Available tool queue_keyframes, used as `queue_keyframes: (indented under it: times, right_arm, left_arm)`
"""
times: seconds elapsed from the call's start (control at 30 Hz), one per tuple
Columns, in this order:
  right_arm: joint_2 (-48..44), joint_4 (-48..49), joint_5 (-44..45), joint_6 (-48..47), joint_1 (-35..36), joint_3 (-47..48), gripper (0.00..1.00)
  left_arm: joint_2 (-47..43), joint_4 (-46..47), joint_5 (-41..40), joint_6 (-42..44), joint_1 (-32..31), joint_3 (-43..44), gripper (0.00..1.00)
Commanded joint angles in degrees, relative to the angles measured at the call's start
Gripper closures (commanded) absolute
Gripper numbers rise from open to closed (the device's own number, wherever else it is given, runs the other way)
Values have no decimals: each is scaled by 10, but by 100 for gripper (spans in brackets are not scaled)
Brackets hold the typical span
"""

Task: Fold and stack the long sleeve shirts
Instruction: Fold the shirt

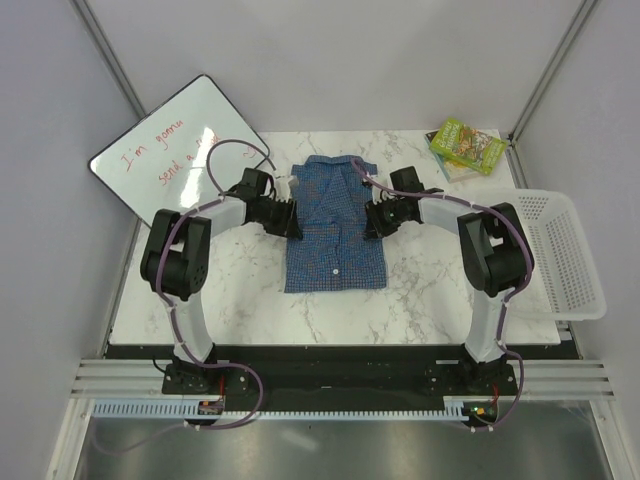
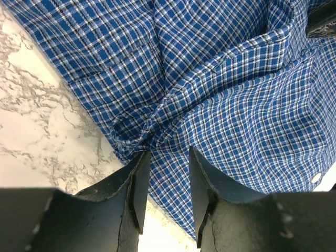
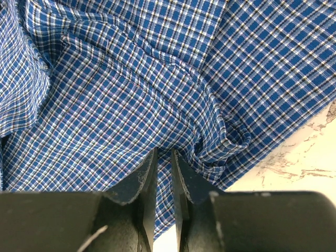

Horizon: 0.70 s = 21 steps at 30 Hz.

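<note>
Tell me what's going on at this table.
Two robot arms are folding a blue checked shirt on the marble table. The shirt lies as a narrow rectangle, sides turned in, with its collar at the far end. The left gripper is partly open at its left edge and the right gripper slightly open at its right edge, and the cloth bunches at both sets of fingertips. No folded stack is in view.
</note>
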Motion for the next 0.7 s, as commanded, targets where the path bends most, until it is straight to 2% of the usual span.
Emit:
queue_keyframes:
  times: [0.0,0.1,0.2,0.23,0.3,0.33,0.37,0.43,0.47,0.57,0.67]
  right_arm:
    - [15,-9,4,-19,2,-3,76]
    - [-16,-26,-26,-19,1,8,74]
    - [-66,-33,-65,2,0,17,72]
    - [-90,-25,-82,13,3,19,71]
    - [-105,-14,-99,45,9,17,70]
    - [-115,2,-105,57,17,15,71]
    - [-118,7,-106,64,24,14,71]
    - [-116,22,-110,66,49,15,71]
    - [-114,31,-112,83,57,15,71]
    - [-89,63,-122,104,80,23,71]
    - [-49,88,-127,116,91,32,72]
  left_arm:
    - [2,-24,11,-15,5,16,58]
    - [-23,-21,43,11,14,6,54]
    - [-120,25,81,42,14,-38,47]
    - [-182,41,88,53,13,-56,45]
    - [-249,79,70,106,-1,-119,42]
    - [-305,86,31,133,-10,-141,41]
    - [-325,88,11,198,-30,-182,39]
    - [-364,88,-43,274,-56,-247,38]
    - [-399,88,-60,355,-87,-271,37]
    - [-471,135,-101,474,-144,-369,35]
    - [-507,202,-127,530,-205,-444,31]
